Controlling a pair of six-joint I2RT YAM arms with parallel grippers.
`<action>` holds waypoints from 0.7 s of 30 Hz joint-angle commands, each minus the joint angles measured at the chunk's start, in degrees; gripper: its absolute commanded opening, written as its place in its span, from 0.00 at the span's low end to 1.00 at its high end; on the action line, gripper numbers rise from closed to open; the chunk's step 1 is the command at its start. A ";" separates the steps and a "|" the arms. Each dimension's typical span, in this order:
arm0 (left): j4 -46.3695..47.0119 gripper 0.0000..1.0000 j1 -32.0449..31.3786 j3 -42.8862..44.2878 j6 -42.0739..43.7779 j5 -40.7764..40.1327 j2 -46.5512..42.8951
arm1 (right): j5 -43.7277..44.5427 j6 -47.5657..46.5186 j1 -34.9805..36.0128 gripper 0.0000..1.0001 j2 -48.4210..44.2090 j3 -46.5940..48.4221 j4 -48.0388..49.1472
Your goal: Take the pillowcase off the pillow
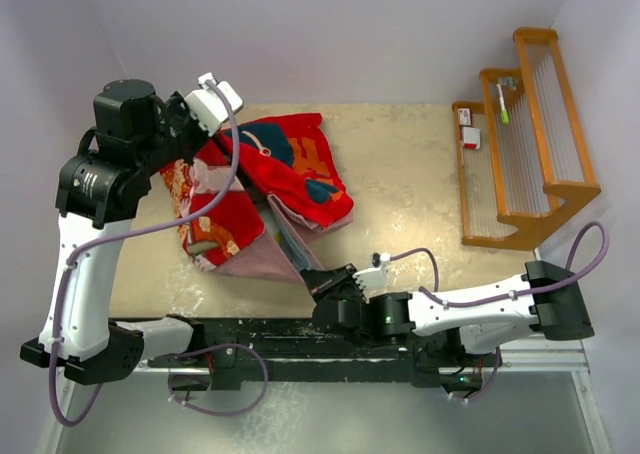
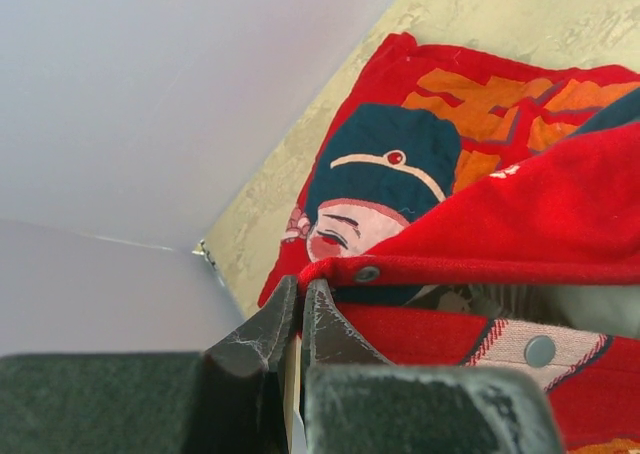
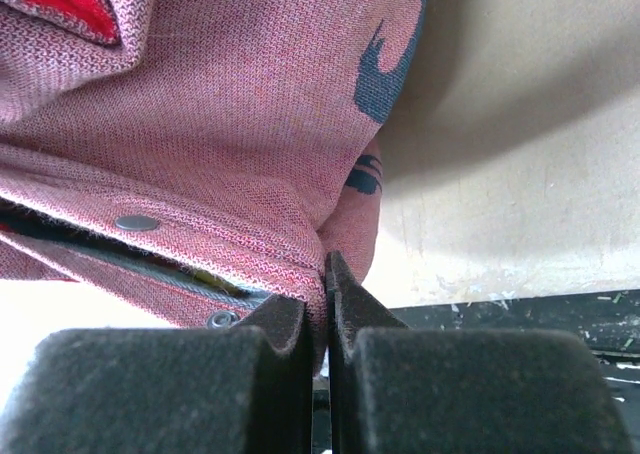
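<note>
Beige and mottled, the table (image 1: 400,174) carries everything, with a wooden rack (image 1: 520,154) standing well apart at its right end. The pillowcase (image 1: 290,169) lies bunched over the left half, its red-orange printed side up and its faded mauve inside spilling toward the near edge.

It looks like light, limp woven cloth. It will drape, fold over itself and probably drag on the stuffing rather than slide freely. The doubled hem at the mouth is the firmest place to take hold, since a pinch of loose mid-panel cloth would only stretch into a peak.

The pillow (image 2: 590,309) is almost wholly swallowed. Only a pale grey-white patch shows inside the open mouth, so how much of it remains inside the case cannot be judged. It looks soft and bulky, likely to be hauled along unless something holds it back.

The left gripper (image 2: 302,299) is raised at the far-left side, its fingers pressed together with the red hem running off from their tips, apparently pinched. The right gripper (image 3: 325,274) sits low at the near edge, clamped tight on a fold of the mauve lining.

Metal snaps (image 2: 367,273) stud the hem. Whether any are fastened out of view is unclear.
</note>
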 commanded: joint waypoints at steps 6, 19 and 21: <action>-1.14 0.00 2.31 7.29 -9.41 20.01 -1.91 | -1.41 -57.14 1.72 0.66 -3.77 11.00 7.87; -1.44 0.00 2.30 4.12 -12.70 26.53 -3.49 | -12.20 -67.42 -3.34 0.77 2.60 27.57 0.56; -1.98 0.00 2.31 5.12 -12.68 26.55 -3.32 | -10.91 -64.85 -3.89 0.74 4.61 29.58 -3.37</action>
